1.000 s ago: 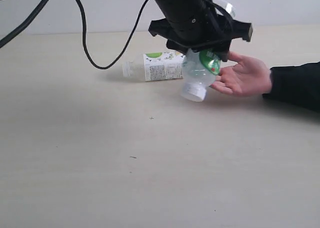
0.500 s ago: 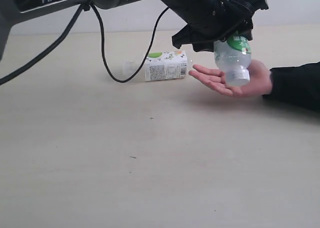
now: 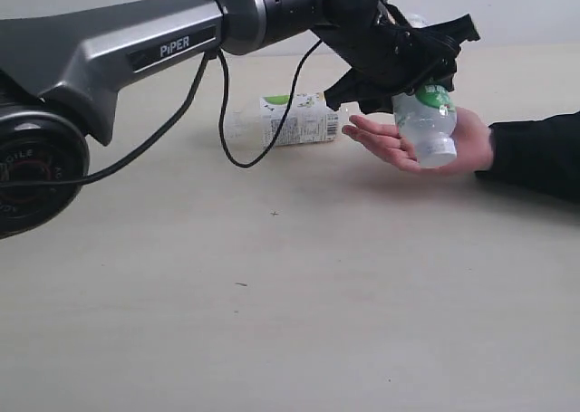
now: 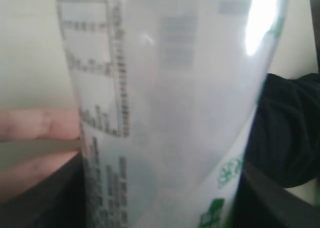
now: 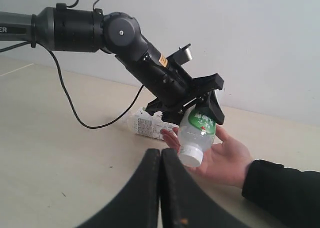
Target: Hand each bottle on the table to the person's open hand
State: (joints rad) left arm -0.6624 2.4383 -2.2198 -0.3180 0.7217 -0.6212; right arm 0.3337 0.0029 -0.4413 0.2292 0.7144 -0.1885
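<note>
Handover tip: with the left tool point(image 3: 419, 91) clamped on the clear green-labelled bottle point(image 3: 426, 127), cap-down right over the person's open hand point(image 3: 471, 136) (can't tell if it's touching yet), I'd ease down till the palm takes the weight, then release slowly; right tool point(image 5: 161, 155) is pinched shut, empty.

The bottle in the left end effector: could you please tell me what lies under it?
The person's open hand lies under the bottle, palm up, below its cap. Whether the cap touches the palm cannot be told; the bottle hides part of it.
</note>
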